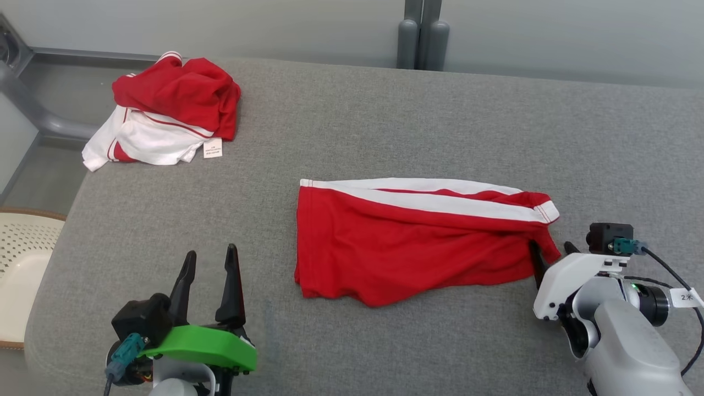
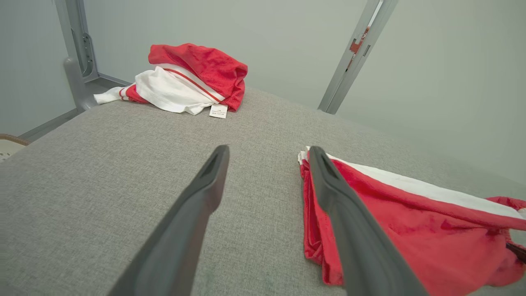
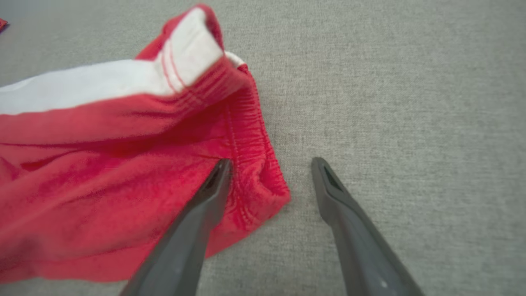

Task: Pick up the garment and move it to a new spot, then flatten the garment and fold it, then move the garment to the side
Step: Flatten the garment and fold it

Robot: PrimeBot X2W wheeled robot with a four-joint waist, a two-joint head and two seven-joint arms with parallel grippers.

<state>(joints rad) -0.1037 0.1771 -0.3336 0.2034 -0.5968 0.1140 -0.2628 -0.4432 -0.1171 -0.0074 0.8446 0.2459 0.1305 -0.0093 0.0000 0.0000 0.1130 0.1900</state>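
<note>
Head view: garment (image 1: 407, 247) touches right gripper (image 1: 551, 248) (jaws apart).

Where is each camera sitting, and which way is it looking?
Head view: on the robot's head, looking down at the red shorts on the grey surface; left fingers and right fingers show.
Left wrist view: on the left wrist, looking low along its fingers toward the crumpled pile.
Right wrist view: on the right wrist, looking down its fingers at the shorts' waistband.
Head and left wrist views share the pile.
</note>
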